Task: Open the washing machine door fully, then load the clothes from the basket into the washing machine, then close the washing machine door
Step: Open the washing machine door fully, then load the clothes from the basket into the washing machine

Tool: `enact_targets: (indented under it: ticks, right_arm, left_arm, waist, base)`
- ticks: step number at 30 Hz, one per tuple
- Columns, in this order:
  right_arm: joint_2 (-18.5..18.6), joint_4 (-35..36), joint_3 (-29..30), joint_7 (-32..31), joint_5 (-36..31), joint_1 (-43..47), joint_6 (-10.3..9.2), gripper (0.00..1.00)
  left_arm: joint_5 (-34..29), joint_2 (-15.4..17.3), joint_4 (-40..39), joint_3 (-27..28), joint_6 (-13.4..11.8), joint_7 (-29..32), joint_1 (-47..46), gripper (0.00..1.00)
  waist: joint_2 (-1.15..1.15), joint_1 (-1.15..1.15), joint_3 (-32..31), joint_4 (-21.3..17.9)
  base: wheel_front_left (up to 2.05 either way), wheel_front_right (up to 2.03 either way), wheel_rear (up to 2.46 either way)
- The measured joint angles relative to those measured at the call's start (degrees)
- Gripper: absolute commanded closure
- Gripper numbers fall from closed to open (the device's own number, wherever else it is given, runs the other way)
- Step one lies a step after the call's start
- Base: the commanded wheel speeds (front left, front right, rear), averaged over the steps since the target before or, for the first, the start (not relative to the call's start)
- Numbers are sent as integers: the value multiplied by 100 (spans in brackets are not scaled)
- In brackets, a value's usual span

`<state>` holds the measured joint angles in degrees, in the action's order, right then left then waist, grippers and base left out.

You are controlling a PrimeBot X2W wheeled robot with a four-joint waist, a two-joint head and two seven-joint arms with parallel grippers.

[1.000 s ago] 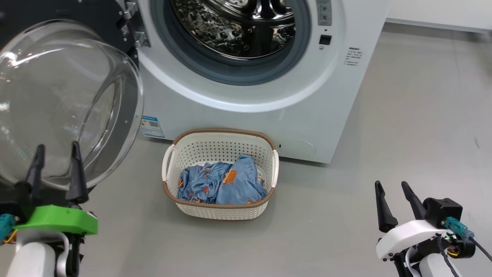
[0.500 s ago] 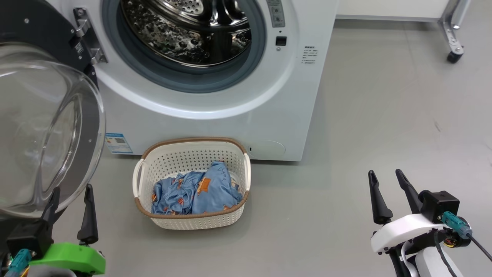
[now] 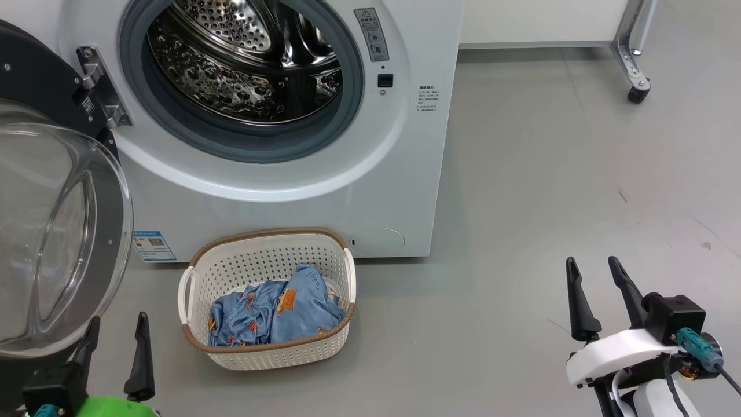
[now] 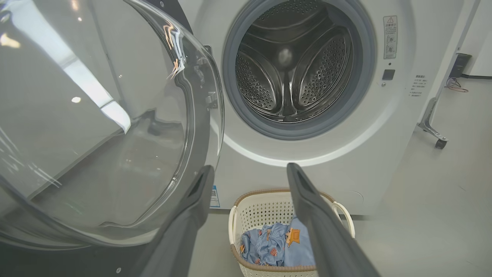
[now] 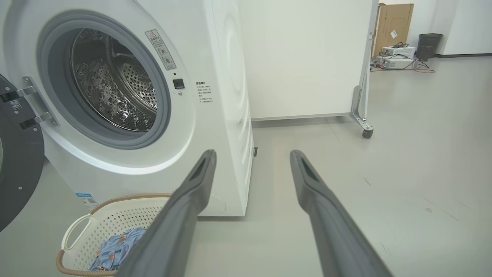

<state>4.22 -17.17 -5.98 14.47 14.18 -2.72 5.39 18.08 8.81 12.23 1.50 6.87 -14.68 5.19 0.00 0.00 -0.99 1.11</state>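
1. Left gripper [image 3: 117, 324] and right gripper [image 3: 591, 272]: jaws wide apart, holding nothing.
2. Clothes [image 3: 272, 313] lie in the basket [image 3: 260, 233] on the floor [image 3: 521, 202], just before the washing machine [image 3: 405, 174], presumably for short transfer.
3. Washing machine door [image 3: 58, 231] stands open, clearing the drum [image 3: 243, 75].

A smooth pale grey floor [image 5: 423, 161] carries a white partition panel [image 5: 303, 57] on a metal castor leg [image 5: 361, 119]. Beyond it, by the far wall, stand a brown cardboard box [image 5: 396, 19], a dark round bin [image 5: 428, 44] and cabled white equipment [image 5: 398, 52].
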Motion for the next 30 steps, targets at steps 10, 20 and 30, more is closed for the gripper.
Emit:
enact_targets:
  ticks: [10,20,30]
  right_arm:
    - [-5,179,23,0,-67,173,-48,0]
    - [-23,235,63,0,-73,263,-57,0]
    - [-41,265,96,0,-79,342,-57,0]
  left_arm:
    - [-145,-20,24,58,-20,0,73,0]
    - [-246,-38,22,90,-42,0,73,0]
    - [-254,-71,22,177,-42,0,71,0]
  waist:
    - [0,0,-13,-6]
    - [0,0,25,19]
    - [0,0,53,64]
  base:
    - [0,0,0]
    - [0,0,0]
    - [0,0,0]
